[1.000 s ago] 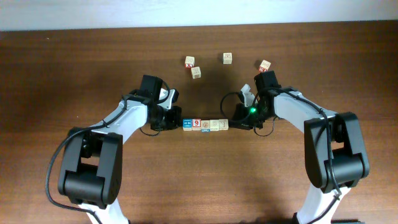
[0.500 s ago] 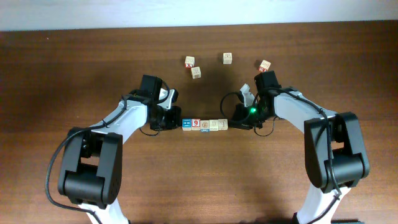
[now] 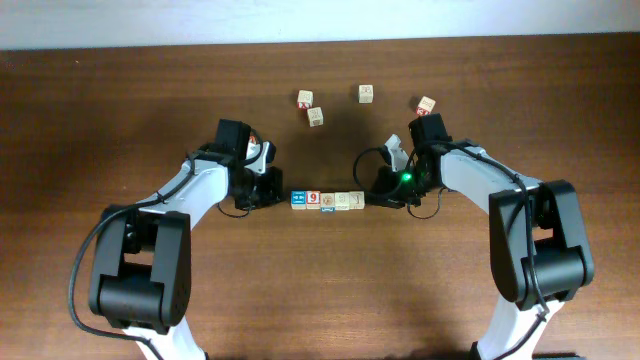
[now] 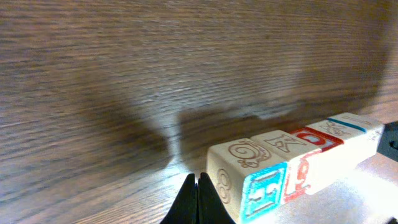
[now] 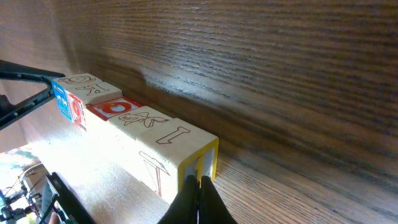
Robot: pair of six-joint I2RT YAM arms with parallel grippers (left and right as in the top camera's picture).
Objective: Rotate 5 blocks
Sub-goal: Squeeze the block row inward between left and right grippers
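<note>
1. left jaws: closed, tips pressed together, gripping nothing. in the left wrist view the tips sit low over the desk [image 4: 93,93], just beside the outer end of the blue-faced block [image 4: 264,191]. contact cannot be confirmed.

2. right jaws: closed, gripping nothing. in the right wrist view the tips meet the end face of the yellow-edged block [image 5: 180,140].

3. blocks [image 3: 328,201]: five light-wood alphabet cubes form one straight row, face to face, directly between the two jaws. order from the left jaws toward the right jaws:
- blue-faced block
- red "9" block [image 3: 314,200]
- blue-marked block [image 3: 329,203]
- pale block [image 3: 343,201]
- yellow-edged block

4. surroundings: five loose cubes lie beyond the jaws, toward the far edge of the desk and well apart from the row.
- a red-marked cube [image 3: 305,98] and a plain-looking cube [image 3: 316,116] sit near each other, beyond the left-jaws end of the row.
- a single cube [image 3: 366,93] lies beyond the right-jaws end of the row.
- a tilted red-marked cube [image 3: 427,104] lies just beside the right arm [image 3: 470,172], behind the right jaws.
- another cube is partly hidden by the left arm.

5. obstructions: each end of the row is blocked by a pair of closed jaws. a green indicator light [image 3: 407,180] glows on the right arm, just behind the right jaws. the left arm [image 3: 200,185] reaches in from the opposite side.
</note>
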